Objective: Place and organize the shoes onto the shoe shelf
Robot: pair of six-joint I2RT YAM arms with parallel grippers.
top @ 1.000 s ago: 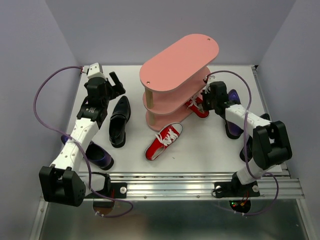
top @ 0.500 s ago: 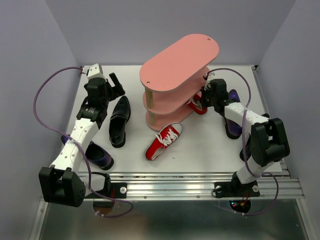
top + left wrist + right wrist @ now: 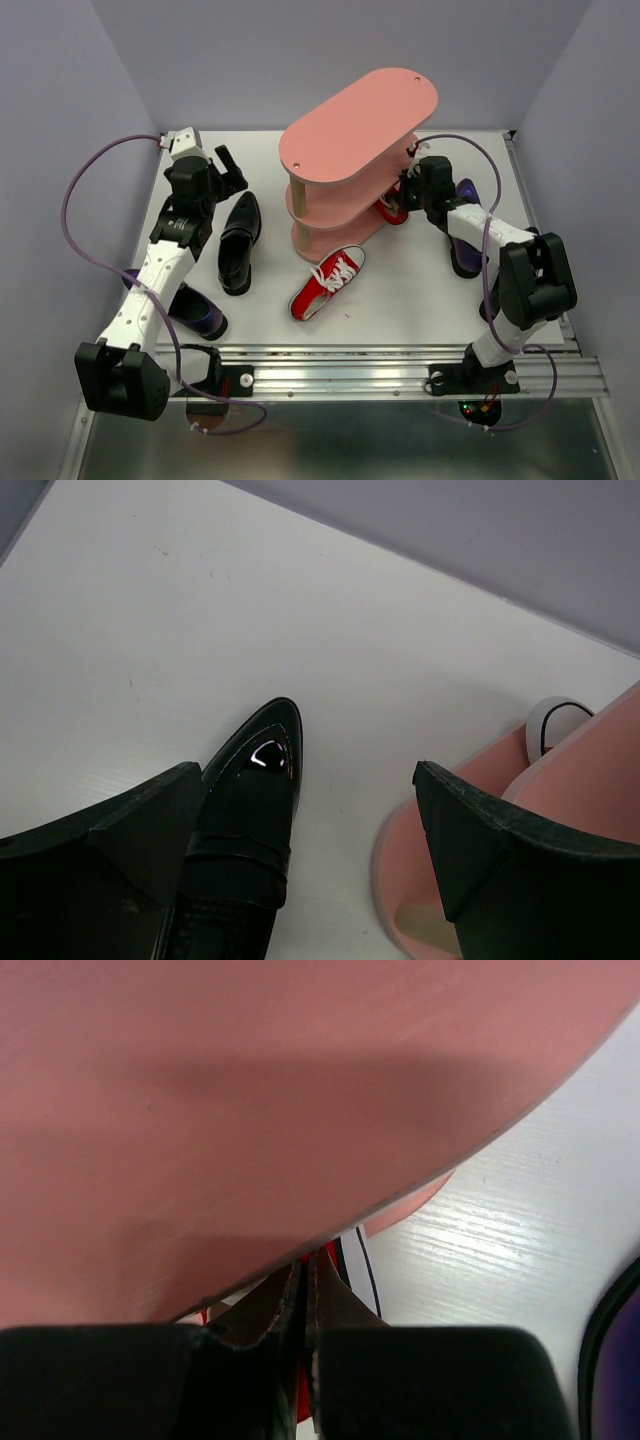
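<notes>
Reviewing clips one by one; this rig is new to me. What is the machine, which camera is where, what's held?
Two robot arms are bolted at the near edge of a table. One picture looks down from above; the others come from wrist cameras. On the table: a pink shoe shelf, a black loafer, a red sneaker, two purple shoes. The left gripper hangs open over the loafer, empty. The right gripper is shut beside a second red sneaker at the shelf's foot; a grip is unclear.

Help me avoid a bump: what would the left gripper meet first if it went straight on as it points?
The left gripper would probably meet the back wall, beyond the black loafer toe; depth is unclear.
</notes>
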